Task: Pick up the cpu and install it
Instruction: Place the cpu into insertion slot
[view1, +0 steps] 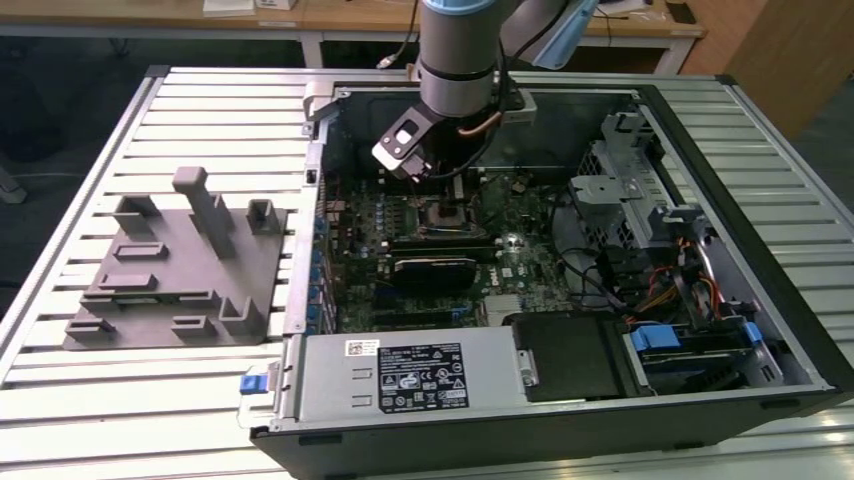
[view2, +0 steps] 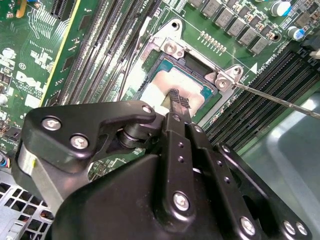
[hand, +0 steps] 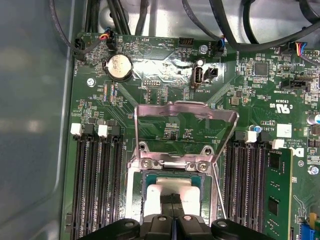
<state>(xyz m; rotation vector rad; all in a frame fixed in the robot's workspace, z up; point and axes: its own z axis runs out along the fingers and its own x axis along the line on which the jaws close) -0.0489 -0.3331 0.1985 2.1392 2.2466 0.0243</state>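
1. The end effector (view2: 177, 102) hangs over the open computer case (view1: 561, 405), which stands on the table (view1: 80, 400). Its fingers are pressed together with nothing between them. The cpu (view2: 160, 85) lies flat in the socket (view2: 172, 48), pale top up. I cannot tell whether the tips touch that top.
2. The fingers hide part of the chip, so its near edge cannot be checked. If it sits slightly skewed, downward pressure could bend the contacts beneath it.
3. Any sideways drift with the tips resting on the lid could drag the chip out of its recess, since nothing clamps it.
4. The load plate (hand: 185, 106) stands folded up and the thin lever (view2: 280, 100) is free. A careless sweep of the arm could snag either one and jolt the board.
5. Memory slots (hand: 92, 180) flank the socket closely, and the end effector's broad body could strike them if it tilts.
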